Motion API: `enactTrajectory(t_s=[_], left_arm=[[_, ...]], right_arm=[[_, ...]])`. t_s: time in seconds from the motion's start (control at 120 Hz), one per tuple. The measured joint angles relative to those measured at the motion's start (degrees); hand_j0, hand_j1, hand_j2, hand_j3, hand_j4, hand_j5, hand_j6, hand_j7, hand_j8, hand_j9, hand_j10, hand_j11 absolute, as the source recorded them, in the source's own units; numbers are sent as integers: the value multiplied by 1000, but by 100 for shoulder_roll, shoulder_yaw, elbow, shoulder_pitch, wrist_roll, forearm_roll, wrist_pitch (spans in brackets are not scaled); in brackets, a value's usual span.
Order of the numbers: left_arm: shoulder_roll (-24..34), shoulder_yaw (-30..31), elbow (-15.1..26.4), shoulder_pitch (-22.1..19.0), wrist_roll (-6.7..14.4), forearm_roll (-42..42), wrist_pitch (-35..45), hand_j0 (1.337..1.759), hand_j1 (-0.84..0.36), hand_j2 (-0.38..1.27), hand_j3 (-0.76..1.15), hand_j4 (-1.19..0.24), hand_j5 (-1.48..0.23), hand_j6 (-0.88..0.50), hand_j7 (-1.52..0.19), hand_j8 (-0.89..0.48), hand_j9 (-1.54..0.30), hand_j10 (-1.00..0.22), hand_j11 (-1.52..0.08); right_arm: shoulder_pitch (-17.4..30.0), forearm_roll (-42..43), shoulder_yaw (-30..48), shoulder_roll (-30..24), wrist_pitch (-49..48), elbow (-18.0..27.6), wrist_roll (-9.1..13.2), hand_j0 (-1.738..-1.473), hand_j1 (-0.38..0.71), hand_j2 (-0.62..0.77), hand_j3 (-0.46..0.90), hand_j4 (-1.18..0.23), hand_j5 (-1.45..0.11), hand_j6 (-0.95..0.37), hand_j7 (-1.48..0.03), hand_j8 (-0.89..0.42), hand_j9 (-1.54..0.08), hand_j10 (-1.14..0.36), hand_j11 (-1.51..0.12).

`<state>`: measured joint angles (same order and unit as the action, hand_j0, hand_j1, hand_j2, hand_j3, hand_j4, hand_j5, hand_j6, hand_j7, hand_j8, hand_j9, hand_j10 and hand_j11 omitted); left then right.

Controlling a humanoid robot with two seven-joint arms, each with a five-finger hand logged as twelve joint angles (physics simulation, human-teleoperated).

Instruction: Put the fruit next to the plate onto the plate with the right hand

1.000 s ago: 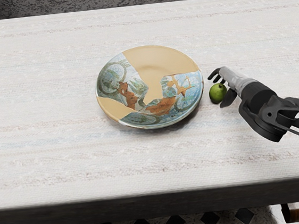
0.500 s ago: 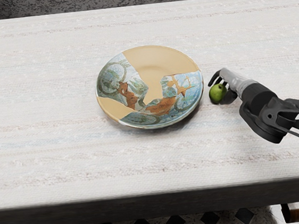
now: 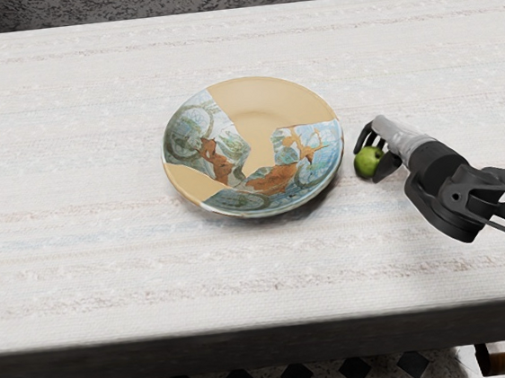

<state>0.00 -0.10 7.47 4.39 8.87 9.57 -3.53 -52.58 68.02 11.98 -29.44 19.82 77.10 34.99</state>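
Since a second ago, my fingers (image 3: 365,129) have gone from spread behind the green fruit (image 3: 366,162) to curled in over it, and the fruit has barely shifted. My right hand (image 3: 378,147) now cups it narrowly. The fingers wrap over its top and far side, the thumb is tucked on the near side, and only the fruit's left face shows. It sits on the table (image 3: 106,258), just beside the right rim of the painted plate (image 3: 262,107), not on it. I can't see whether it has left the surface yet; I judge it hasn't.

I take the step in hand to be securing the grip before lifting. The fruit is small and round, so it could squirt out toward the plate if I squeeze unevenly. I want the thumb opposite the fingers, with pressure through the fruit's middle.

Next I should lift straight up, high enough to clear the raised rim. Only then should I carry it left, since dragging it sideways risks knocking the plate. I should aim toward the plate's centre, lower until the fruit rests, and open gently so it doesn't roll off the shallow dish.
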Motion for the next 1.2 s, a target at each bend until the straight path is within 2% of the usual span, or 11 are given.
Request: enactTrajectory(t_s=[0.15, 0.233, 0.533, 1.2], left_arm=[[0, 1, 0, 0, 0, 0, 1, 1658, 325, 4, 0, -21, -26, -21, -26, -21, -26, -21, -26], [0, 1, 0, 0, 0, 0, 0, 1658, 325, 4, 0, -21, -27, -21, -26, -21, -26, -21, -26], [0, 1, 0, 0, 0, 0, 0, 1658, 325, 4, 0, -21, -27, -21, -26, -21, -26, -21, -26], [0, 1, 0, 0, 0, 0, -1, 1658, 325, 4, 0, -21, -27, -21, -27, -21, -27, -21, -26]], right_arm=[[-4, -40, 24, -4, -12, -7, -2, -1651, 277, 256, 1, -619, -992, -413, -957, -419, -986, -719, -989], [-5, -51, 50, -12, -10, -9, 1, -1651, 251, 196, 0, -620, -1008, -414, -967, -419, -995, -726, -998], [-29, -76, 85, -67, -9, -16, 0, -1652, 280, 229, 0, -579, -1049, -388, -982, -389, -1014, -734, -1017], [-101, -146, 1106, -297, -612, 184, -1, -1651, 286, 235, 0, -564, -1064, -378, -988, -380, -1022, -737, -1027]])
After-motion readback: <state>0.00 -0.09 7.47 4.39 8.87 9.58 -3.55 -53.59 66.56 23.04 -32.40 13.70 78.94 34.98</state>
